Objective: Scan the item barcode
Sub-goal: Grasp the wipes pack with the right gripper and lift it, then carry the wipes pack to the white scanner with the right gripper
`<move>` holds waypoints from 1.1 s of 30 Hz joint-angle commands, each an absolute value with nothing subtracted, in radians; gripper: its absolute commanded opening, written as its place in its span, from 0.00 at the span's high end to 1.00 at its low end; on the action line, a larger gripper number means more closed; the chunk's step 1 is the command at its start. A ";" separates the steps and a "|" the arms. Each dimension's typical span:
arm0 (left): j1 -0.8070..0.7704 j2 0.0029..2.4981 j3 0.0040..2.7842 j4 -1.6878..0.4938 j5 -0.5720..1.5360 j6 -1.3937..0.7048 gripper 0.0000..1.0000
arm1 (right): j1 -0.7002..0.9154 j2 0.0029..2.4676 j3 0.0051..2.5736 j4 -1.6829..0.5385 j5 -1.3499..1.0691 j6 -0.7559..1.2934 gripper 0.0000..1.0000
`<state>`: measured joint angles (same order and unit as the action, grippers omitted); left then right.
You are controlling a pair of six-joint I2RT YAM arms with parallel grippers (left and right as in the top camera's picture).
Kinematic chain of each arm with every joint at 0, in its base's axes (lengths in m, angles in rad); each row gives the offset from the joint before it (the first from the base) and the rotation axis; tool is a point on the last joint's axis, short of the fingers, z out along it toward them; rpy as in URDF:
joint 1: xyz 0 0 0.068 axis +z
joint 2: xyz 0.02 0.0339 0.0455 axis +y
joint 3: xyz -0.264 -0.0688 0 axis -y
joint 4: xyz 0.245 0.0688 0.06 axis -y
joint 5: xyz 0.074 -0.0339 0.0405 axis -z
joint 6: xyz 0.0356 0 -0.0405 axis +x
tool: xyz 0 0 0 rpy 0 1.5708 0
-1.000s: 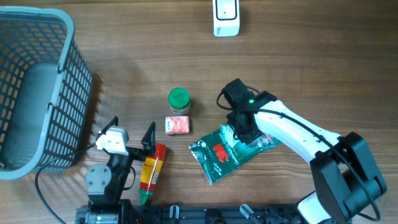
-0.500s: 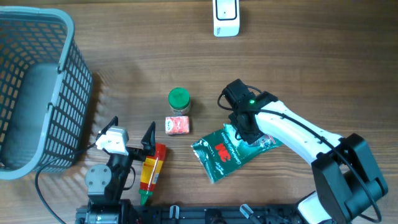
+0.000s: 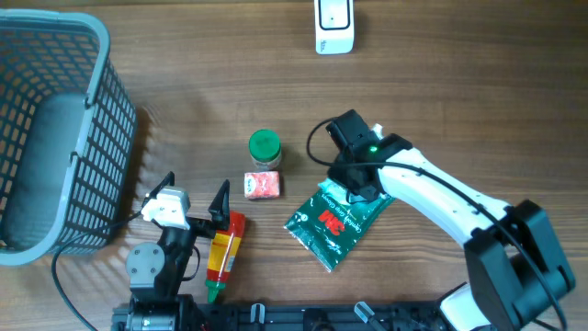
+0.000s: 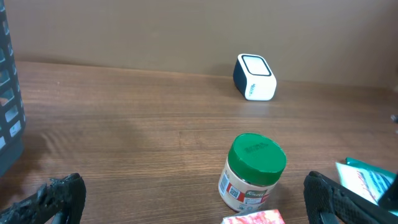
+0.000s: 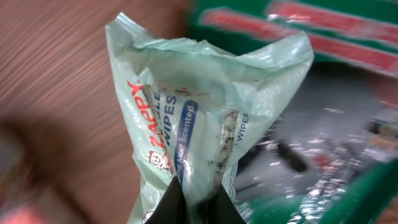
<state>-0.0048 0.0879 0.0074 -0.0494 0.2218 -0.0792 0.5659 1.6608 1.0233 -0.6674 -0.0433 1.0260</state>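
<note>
A green glove packet (image 3: pixel 333 225) lies right of the table's middle, and my right gripper (image 3: pixel 356 189) is shut on a pale wipes packet above it. The right wrist view shows the pale crumpled end of the wipes packet (image 5: pixel 186 118) pinched between the right gripper's (image 5: pixel 196 200) black fingertips. The white barcode scanner (image 3: pixel 333 26) stands at the far edge, also visible as the scanner (image 4: pixel 255 78) in the left wrist view. My left gripper (image 3: pixel 195 191) rests open near the front left with nothing between its fingers; the left wrist view shows the left gripper (image 4: pixel 196 205) spread wide.
A green-lidded jar (image 3: pixel 265 150) and a small red box (image 3: pixel 262 185) stand mid-table, just left of the green packet. A red and yellow bottle (image 3: pixel 223 253) lies by the left arm. A grey basket (image 3: pixel 96 119) fills the left side.
The right gripper has closed fully on the wipes packet's edge and shifted slightly left and away. The packet has swung round with it. The left arm has not moved.
</note>
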 commanded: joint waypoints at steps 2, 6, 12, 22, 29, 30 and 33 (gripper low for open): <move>-0.009 0.086 0.006 -0.057 0.212 -0.059 0.00 | 0.562 1.476 1.085 -0.609 -0.331 0.620 0.96; -0.009 0.086 0.006 -0.057 0.212 -0.059 0.00 | 0.562 1.428 1.085 -0.669 -0.447 0.626 0.96; -0.009 0.086 0.006 -0.057 0.212 -0.059 0.00 | 0.562 1.430 1.085 -0.768 -0.649 0.915 0.96; -0.009 0.086 0.006 -0.057 0.212 -0.059 0.00 | 0.562 1.430 1.085 -0.838 -0.883 1.514 0.96; -0.009 0.086 0.006 -0.057 0.212 -0.059 0.00 | 0.562 1.430 1.085 -0.811 -0.942 1.777 0.96; -0.009 0.086 0.006 -0.057 0.212 -0.059 0.00 | 0.562 1.430 1.085 -0.810 -0.942 1.818 0.96; -0.009 0.086 0.006 -0.057 0.212 -0.059 0.00 | 0.562 1.430 1.085 -0.779 -0.945 1.909 0.96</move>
<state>-0.0048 0.0879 0.0074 -0.0498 0.2218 -0.0792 0.5659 1.4269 1.0779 -0.8062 -0.8967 1.7168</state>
